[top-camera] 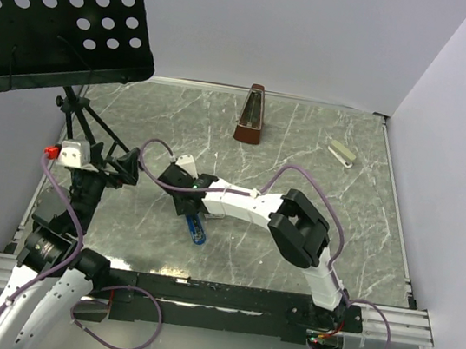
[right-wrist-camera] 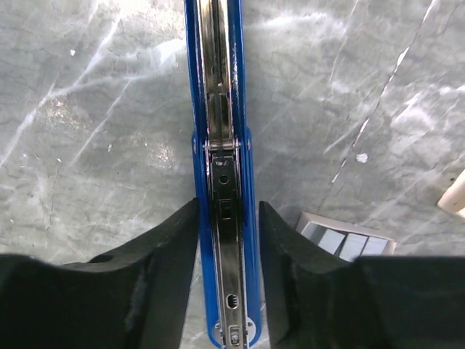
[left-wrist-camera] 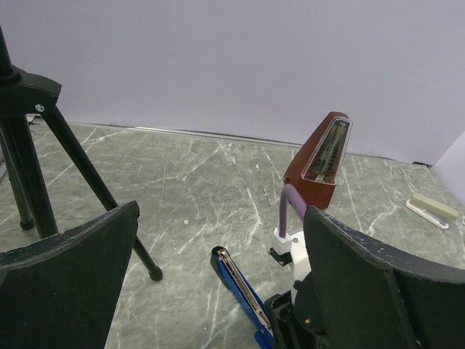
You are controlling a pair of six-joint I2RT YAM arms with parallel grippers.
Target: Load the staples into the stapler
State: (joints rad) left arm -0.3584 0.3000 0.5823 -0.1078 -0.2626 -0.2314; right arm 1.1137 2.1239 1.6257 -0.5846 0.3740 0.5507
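1. Two staplers. The blue stapler [right-wrist-camera: 218, 87] lies opened flat on the tabletop [right-wrist-camera: 87, 109], metal channel up. The cream stapler [top-camera: 341, 153] sits at the far right, well apart.
2. One staple box [right-wrist-camera: 349, 229], open, with grey strips [right-wrist-camera: 341, 246] inside. It is just beside the blue stapler.
3. One metronome [top-camera: 251, 116] and one music stand [top-camera: 56, 8].
4. The right hand [right-wrist-camera: 229, 207] straddles the blue stapler, part open, with a sliver of gap on one side.
5. The left hand [left-wrist-camera: 221, 211] is spread wide and empty.

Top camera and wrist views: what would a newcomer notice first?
The blue stapler, lying open mid-table with its steel rail exposed, sits between the right gripper's fingers. A small box of staples lies just beside it. A black perforated music stand looms at the far left.
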